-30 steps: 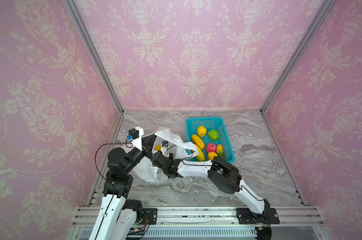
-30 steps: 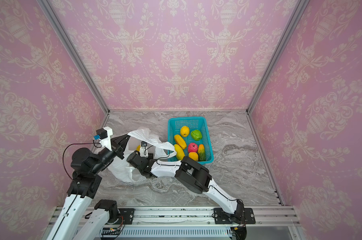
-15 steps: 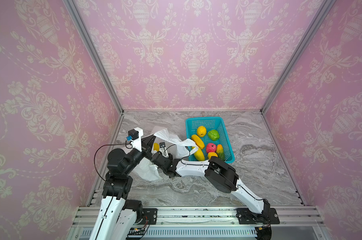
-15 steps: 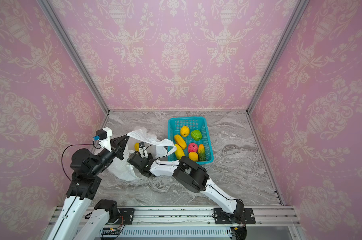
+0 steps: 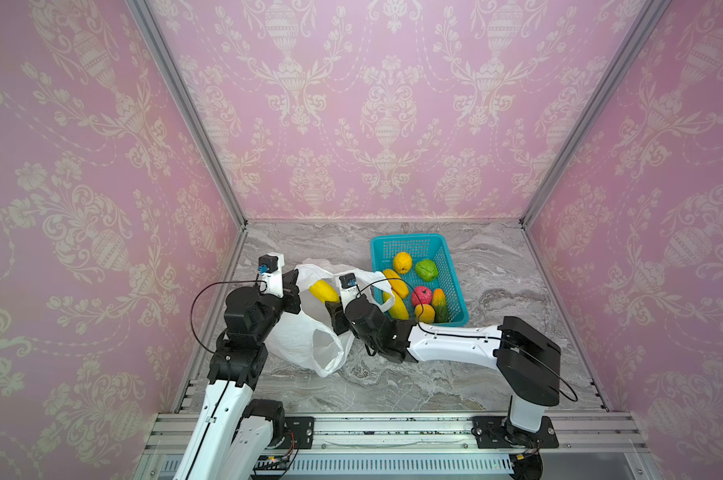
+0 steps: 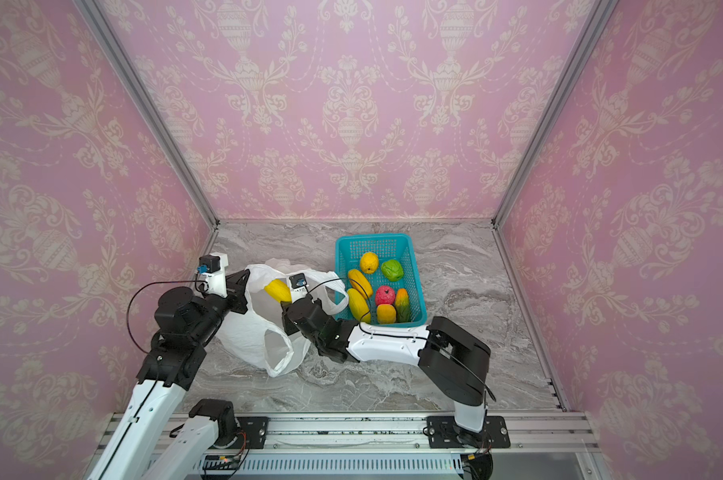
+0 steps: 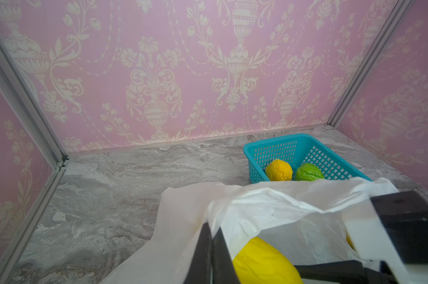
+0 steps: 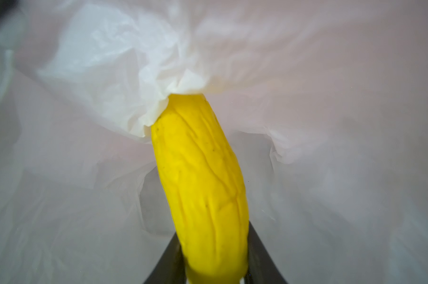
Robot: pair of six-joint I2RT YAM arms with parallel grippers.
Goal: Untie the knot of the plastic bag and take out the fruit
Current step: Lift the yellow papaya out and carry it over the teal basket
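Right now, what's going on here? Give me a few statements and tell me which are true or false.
1. The teal basket is empty. False: it holds several fruits.
2. The right gripper grips a yellow fruit inside the plastic bag. True.
3. The left gripper touches nothing. False: it pinches the bag's edge.
4. A green fruit lies in the basket. True.
5. The bag is knotted shut. False: its mouth gapes open.

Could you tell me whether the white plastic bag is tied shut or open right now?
Open: the plastic bag gapes at its mouth in both top views, and a yellow fruit lies visible inside.
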